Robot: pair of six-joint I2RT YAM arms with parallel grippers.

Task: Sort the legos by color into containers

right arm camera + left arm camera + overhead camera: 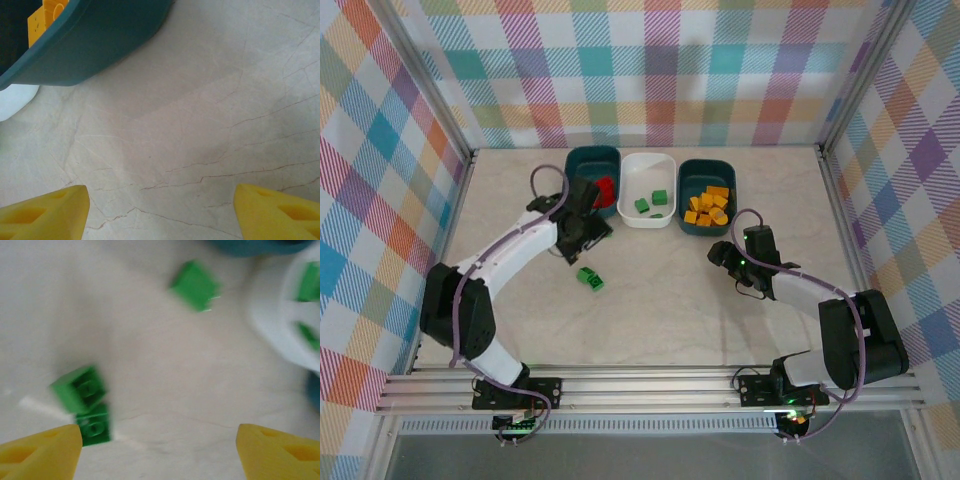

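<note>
Three containers stand in a row at the back: a teal tub [582, 158] with red legos [605, 189], a white tub [647, 218] with green legos [642, 205], and a teal tub [694, 172] with orange legos [708, 207]. Two green legos [589, 279] lie together on the table. In the blurred left wrist view they sit at lower left [82, 390], with another green lego [196, 285] farther off. My left gripper [586, 228] [160, 455] hangs open and empty over the table beside them. My right gripper [723, 254] [160, 215] is open and empty in front of the orange tub [100, 45].
The white tub's rim [272, 325] lies at the right of the left wrist view, a corner of it [15, 102] at the left of the right wrist view. Metal frame posts and checkered walls enclose the table [670, 310].
</note>
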